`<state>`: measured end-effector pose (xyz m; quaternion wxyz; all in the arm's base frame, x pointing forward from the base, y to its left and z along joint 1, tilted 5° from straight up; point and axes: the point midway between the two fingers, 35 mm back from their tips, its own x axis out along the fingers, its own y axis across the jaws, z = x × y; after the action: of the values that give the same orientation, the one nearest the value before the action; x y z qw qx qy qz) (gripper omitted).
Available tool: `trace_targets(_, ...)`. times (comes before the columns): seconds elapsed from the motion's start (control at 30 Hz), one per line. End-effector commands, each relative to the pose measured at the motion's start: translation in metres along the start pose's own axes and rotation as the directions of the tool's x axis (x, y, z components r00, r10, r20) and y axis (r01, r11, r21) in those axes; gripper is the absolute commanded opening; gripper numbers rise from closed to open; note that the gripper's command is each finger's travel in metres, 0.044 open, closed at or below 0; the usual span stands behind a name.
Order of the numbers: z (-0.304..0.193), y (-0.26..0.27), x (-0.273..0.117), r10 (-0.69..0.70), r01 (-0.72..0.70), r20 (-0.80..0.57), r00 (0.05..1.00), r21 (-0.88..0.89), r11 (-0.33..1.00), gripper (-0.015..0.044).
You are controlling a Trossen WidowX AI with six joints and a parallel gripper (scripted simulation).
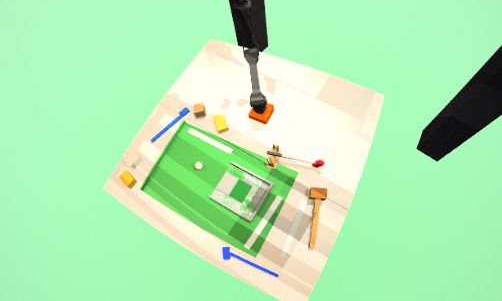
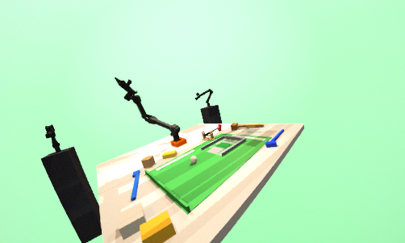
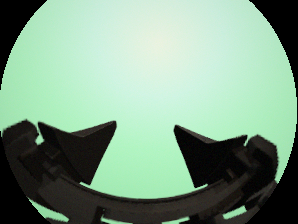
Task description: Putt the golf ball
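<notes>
The red putter's red head point(image 1: 318, 163) point(image 2: 219, 127) points away from the mat. Its thin dark shaft rests on a small wooden stand point(image 1: 273, 161) point(image 2: 207, 138) at the mat's edge. The white golf ball point(image 1: 198, 165) point(image 2: 194, 160) sits on the green mat point(image 1: 170, 172) point(image 2: 185, 187), before the pale ramp point(image 1: 224, 184) point(image 2: 215, 150). The raised green point(image 1: 241, 190) point(image 2: 223, 144) is a darker square within low grey walls. My gripper point(image 3: 145, 125) point(image 2: 115, 78) is open and empty, held high and pointing away from the table, far from the putter.
Blue mallets point(image 1: 169, 126) point(image 1: 252, 264) lie on two sides of the mat. A wooden mallet point(image 1: 315, 222) point(image 2: 250, 126) lies beyond the stand. A brown block point(image 1: 199, 110), a yellow block point(image 1: 220, 123) and an orange-yellow block point(image 1: 127, 179) lie around the mat. Black pillars point(image 1: 465, 102) point(image 2: 68, 187) stand off the table.
</notes>
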<state>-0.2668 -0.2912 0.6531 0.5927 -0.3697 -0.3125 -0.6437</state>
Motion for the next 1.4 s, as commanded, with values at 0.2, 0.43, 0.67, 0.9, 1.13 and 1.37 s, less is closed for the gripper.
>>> trace_targets(0.2,0.07,0.057,0.007,0.108,-0.112,0.159,0.981,0.02,0.993,0.044)
trace_targets(0.43,0.131,0.11,0.0,0.209,-0.226,0.296,0.932,0.026,0.974,0.044)
trace_targets(0.67,0.207,0.179,-0.025,0.338,-0.386,0.46,0.821,0.011,0.922,0.044)
trace_targets(0.9,0.274,0.242,-0.07,0.45,-0.544,0.607,0.655,-0.033,0.838,0.044)
trace_targets(1.13,0.33,0.302,-0.13,0.546,-0.693,0.706,0.451,-0.108,0.713,0.044)
trace_targets(1.37,0.376,0.354,-0.207,0.614,-0.812,0.761,0.209,-0.215,0.542,0.044)
